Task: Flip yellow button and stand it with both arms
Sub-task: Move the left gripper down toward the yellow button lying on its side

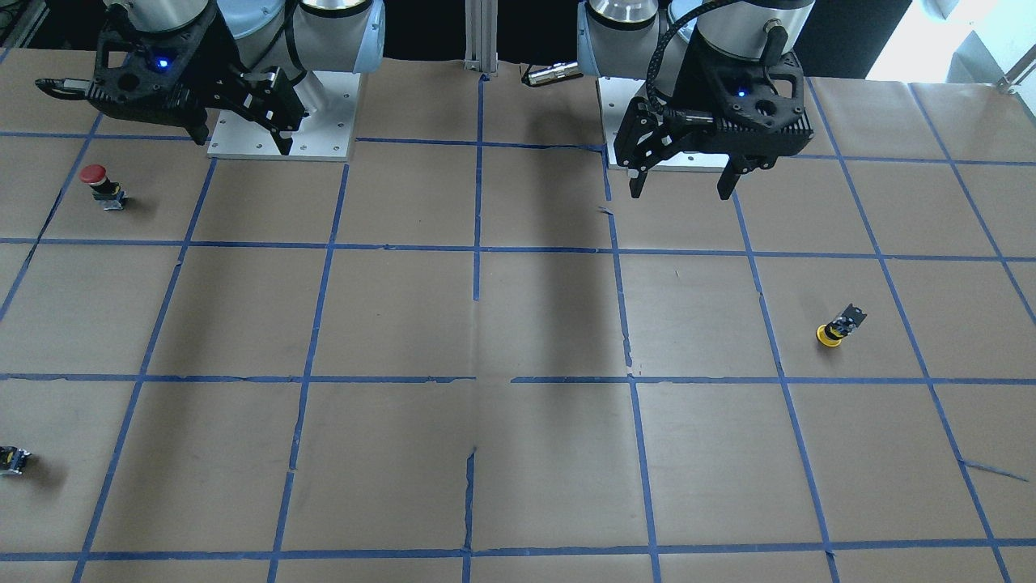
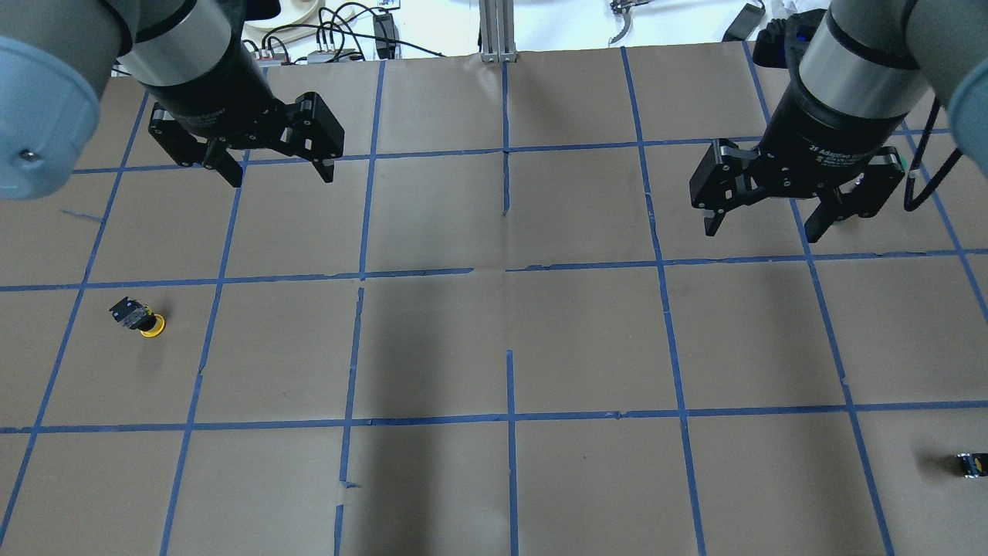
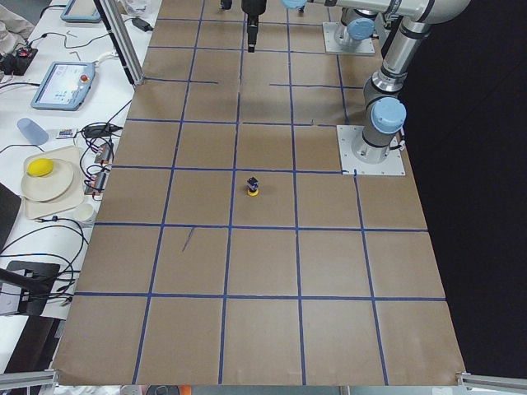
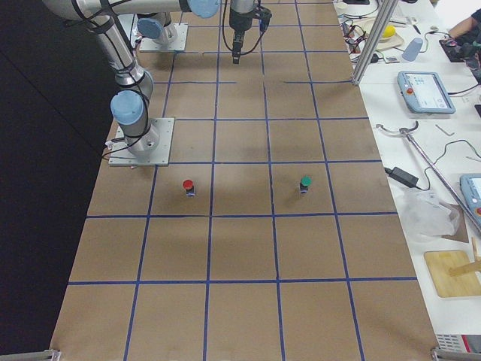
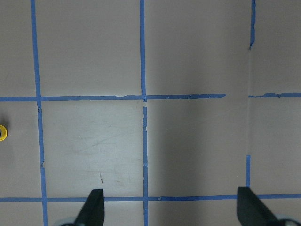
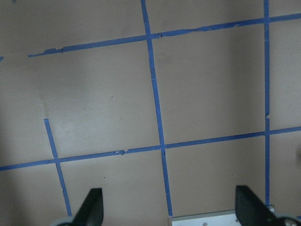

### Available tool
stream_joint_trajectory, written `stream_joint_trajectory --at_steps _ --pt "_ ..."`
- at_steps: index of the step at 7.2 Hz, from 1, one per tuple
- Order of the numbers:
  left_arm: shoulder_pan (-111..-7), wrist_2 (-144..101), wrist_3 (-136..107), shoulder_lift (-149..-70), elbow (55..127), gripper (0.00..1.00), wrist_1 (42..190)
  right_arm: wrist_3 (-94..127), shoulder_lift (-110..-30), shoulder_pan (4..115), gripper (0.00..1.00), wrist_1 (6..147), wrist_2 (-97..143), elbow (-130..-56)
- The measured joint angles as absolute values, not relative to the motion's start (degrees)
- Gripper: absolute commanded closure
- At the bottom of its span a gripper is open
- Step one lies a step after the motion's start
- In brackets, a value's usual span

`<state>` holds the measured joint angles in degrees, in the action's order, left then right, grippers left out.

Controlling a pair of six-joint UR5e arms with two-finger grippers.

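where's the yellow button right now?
The yellow button is on the robot's left, at the overhead view's left, inside a taped square, apart from the left gripper.

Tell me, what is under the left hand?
Only the bare table, brown paper crossed by blue tape lines. The yellow button sits off to the side, not beneath the left hand. Nothing there looks covered.

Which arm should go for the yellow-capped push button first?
Left. The yellow-capped push button sits on the robot's left side. The open left gripper hangs much nearer to it than the right gripper, which is far across.
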<state>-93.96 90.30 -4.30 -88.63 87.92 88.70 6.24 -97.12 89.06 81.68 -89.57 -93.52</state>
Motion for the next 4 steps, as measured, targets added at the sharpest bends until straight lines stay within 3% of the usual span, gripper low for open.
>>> stream_joint_trajectory --at_steps 4 --pt "-88.81 90.50 -3.08 -88.18 88.64 0.00 89.80 6.67 -97.20 89.11 0.00 81.66 -89.56 -93.60"
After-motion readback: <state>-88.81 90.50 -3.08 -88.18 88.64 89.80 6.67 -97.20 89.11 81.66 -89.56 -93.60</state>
